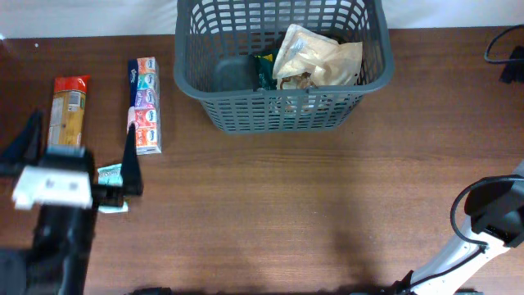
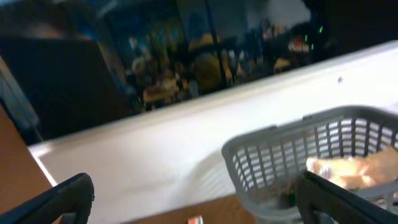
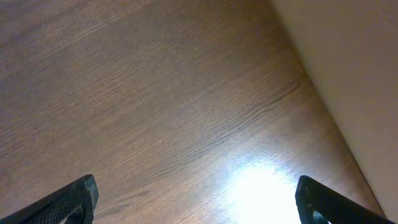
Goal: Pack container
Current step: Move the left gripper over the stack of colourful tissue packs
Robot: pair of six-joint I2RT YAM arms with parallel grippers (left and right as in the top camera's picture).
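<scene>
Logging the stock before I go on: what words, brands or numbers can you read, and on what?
Only one brand name can be read in any view.
Orange packet: print too small.
Multicoloured strip of packs: Kleenex.
Small teal packet: too small.
Pale bag and green packet in the container: no legible print.

- The container stands at the back of the table, a little right of the middle.
- Inside it, a crumpled bag lies to the right, with a smaller packet touching it on the left.
- A row of small packs lies left of the container, near it but apart.
- A long packet lies further left, alongside the row.
- A small sachet lies in front of the row, partly under the left gripper.
- The right arm sits at the front right corner, well apart from everything else.
</scene>
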